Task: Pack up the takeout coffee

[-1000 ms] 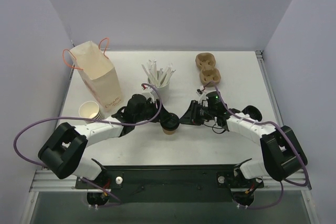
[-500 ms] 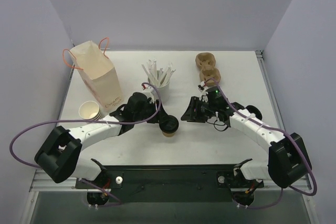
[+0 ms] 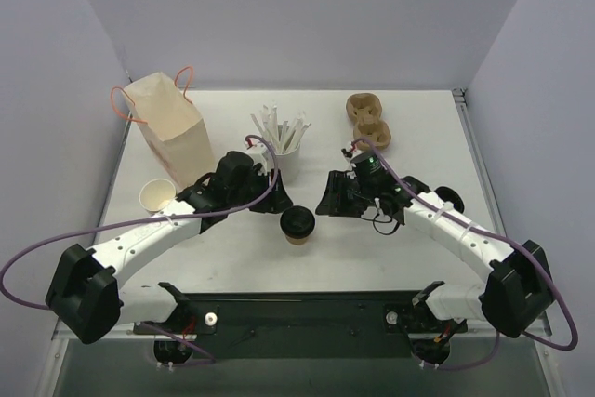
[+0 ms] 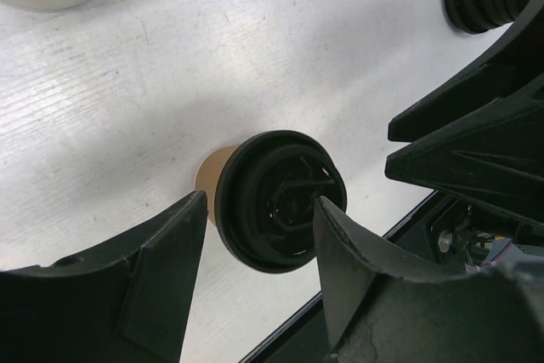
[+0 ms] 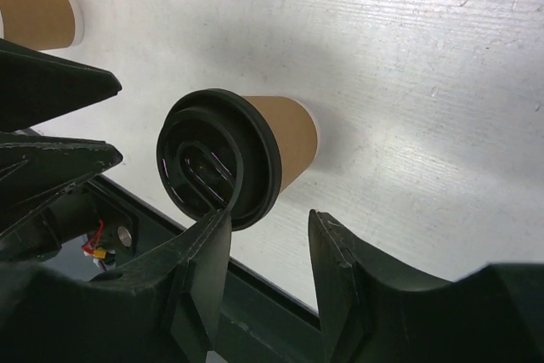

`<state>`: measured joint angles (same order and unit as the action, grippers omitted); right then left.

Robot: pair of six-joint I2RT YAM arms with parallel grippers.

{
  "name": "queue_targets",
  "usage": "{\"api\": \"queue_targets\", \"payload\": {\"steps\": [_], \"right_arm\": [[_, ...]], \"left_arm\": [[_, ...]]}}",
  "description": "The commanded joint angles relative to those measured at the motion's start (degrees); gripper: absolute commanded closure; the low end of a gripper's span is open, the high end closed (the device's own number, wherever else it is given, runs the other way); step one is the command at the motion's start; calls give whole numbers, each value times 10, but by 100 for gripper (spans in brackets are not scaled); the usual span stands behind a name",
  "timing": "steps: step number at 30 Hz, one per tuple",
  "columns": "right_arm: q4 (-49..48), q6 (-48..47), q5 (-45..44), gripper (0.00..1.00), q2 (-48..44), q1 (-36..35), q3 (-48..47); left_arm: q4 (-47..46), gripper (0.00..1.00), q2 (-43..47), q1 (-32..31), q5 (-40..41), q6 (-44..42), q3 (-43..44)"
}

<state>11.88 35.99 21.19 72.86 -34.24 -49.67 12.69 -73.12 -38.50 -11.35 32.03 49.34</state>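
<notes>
The takeout coffee (image 3: pixel 297 225), a brown paper cup with a black lid, stands upright on the white table between my two arms. My left gripper (image 3: pixel 276 200) is open just up and left of it, not touching. My right gripper (image 3: pixel 326 204) is open just up and right of it, also apart. In the left wrist view the lidded cup (image 4: pixel 280 201) shows beyond the open gripper (image 4: pixel 259 248). In the right wrist view the cup (image 5: pixel 246 155) lies ahead of the open, empty gripper (image 5: pixel 270 252).
A kraft paper bag (image 3: pixel 173 132) with orange handles stands at the back left, with a stack of lidless cups (image 3: pixel 157 196) in front of it. A white cup of sticks (image 3: pixel 280 139) is at mid-back. A pulp cup carrier (image 3: pixel 368 121) is back right, and loose black lids (image 3: pixel 449 199) lie at the right.
Both grippers have drawn back from the lidded cup, the left up and to the left, the right up and away. The cup stands free in the same spot.
</notes>
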Motion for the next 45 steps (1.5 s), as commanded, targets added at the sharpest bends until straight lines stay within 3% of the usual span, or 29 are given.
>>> {"api": "queue_targets", "payload": {"steps": [1,15,21,28,37,45], "right_arm": [[33,33,-60,58,5,-28,-37],[89,22,-133,58,99,-97,-111],[100,15,-151,64,127,-111,-101],[93,16,-178,73,129,-114,-65],[90,17,-189,73,119,-114,-43],[78,10,-187,74,96,-115,-26]], "left_arm": [[32,38,33,3,24,-14,-17],[-36,44,29,3,11,7,-100],[-28,50,32,2,34,25,-125],[-46,55,52,3,49,43,-181],[-48,60,14,3,74,61,-209],[-115,61,10,3,70,86,-280]]}}
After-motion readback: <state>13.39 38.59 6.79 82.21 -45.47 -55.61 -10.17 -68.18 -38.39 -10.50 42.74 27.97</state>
